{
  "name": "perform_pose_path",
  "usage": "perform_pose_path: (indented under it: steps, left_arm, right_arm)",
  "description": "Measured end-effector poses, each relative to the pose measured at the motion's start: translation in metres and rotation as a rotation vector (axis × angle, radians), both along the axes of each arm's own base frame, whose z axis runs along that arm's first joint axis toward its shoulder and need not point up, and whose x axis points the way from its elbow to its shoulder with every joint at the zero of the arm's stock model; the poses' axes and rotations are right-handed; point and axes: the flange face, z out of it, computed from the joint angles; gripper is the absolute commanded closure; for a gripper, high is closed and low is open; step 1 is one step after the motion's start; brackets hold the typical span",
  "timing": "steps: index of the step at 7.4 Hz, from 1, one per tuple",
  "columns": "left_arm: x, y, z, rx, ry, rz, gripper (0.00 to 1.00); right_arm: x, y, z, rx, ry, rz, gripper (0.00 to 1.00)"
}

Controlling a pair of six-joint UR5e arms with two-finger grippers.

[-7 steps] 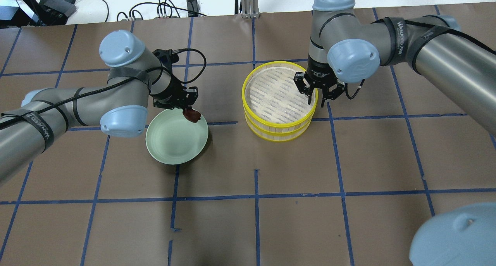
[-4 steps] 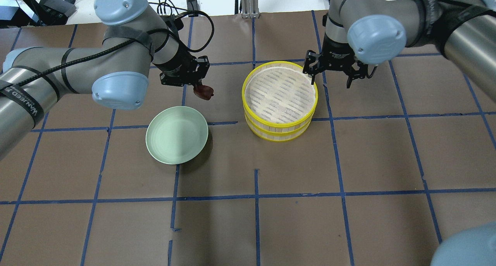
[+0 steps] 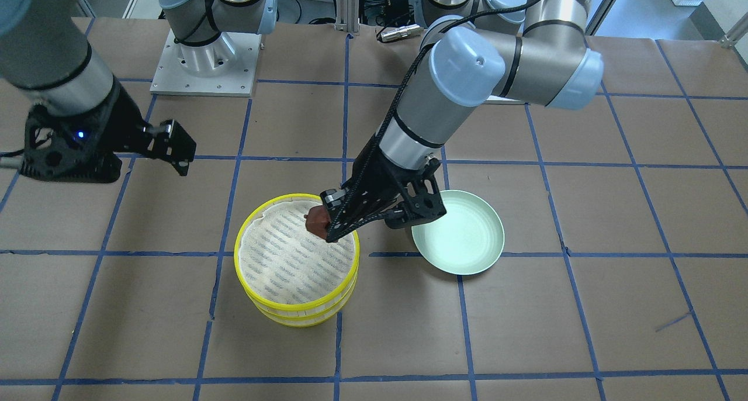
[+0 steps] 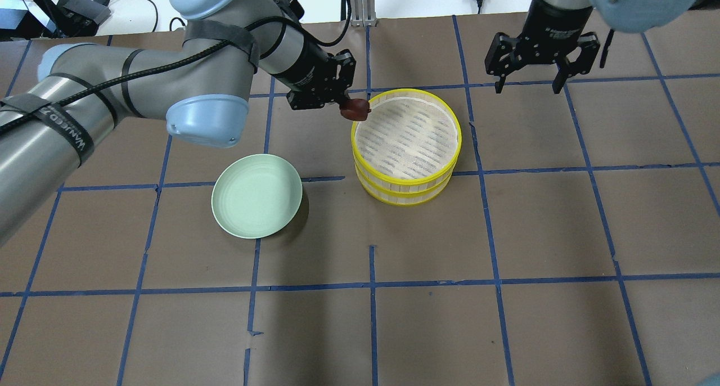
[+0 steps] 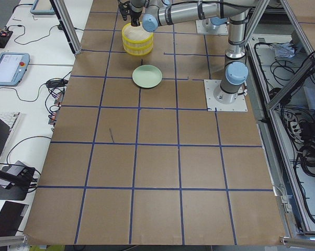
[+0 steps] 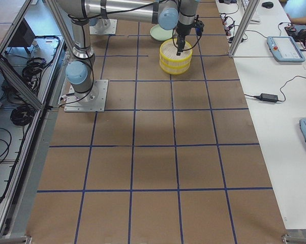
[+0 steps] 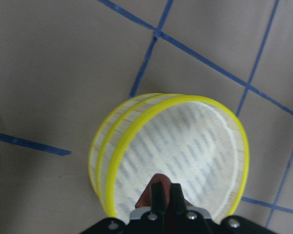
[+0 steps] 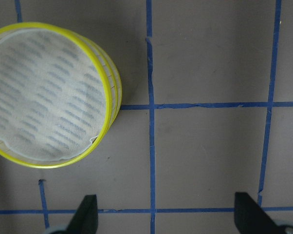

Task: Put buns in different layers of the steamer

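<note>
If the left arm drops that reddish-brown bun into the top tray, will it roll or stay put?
Probably stays put: the bun looks thick and squat, and the steamer has a flat floor inside a raised rim. It seems light and firm: the left gripper holds it by one side without visible sagging.

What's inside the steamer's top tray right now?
The top tray shows only its mesh floor. The brown bun hangs in the left tool over the rim, not set down. The inside of the lower tray is covered.
</note>
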Motion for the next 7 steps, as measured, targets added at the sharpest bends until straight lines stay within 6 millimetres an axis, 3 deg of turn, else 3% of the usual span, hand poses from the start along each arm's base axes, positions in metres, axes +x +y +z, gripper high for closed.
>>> perform_pose_path:
  steps: [1,2,4,7]
  left_arm:
    - [-0.018,-0.006,-0.018,-0.011,0.032,0.015,0.20]
    - [-0.026,-0.008,-0.028,-0.013,0.043,0.017,0.02]
    - [-0.030,-0.010,-0.034,-0.011,0.050,0.018,0.00]
    - [-0.017,-0.009,-0.012,-0.124,-0.073,-0.140,0.00]
  right_arm:
    - [0.010,0.018,0.016,0.006,0.000,0.026,0.00]
    - [0.015,0.027,0.016,0.021,0.001,0.036,0.00]
    - [0.020,0.038,0.008,0.046,0.003,0.037,0.00]
    - [0.025,0.051,-0.002,0.066,-0.006,0.016,0.00]
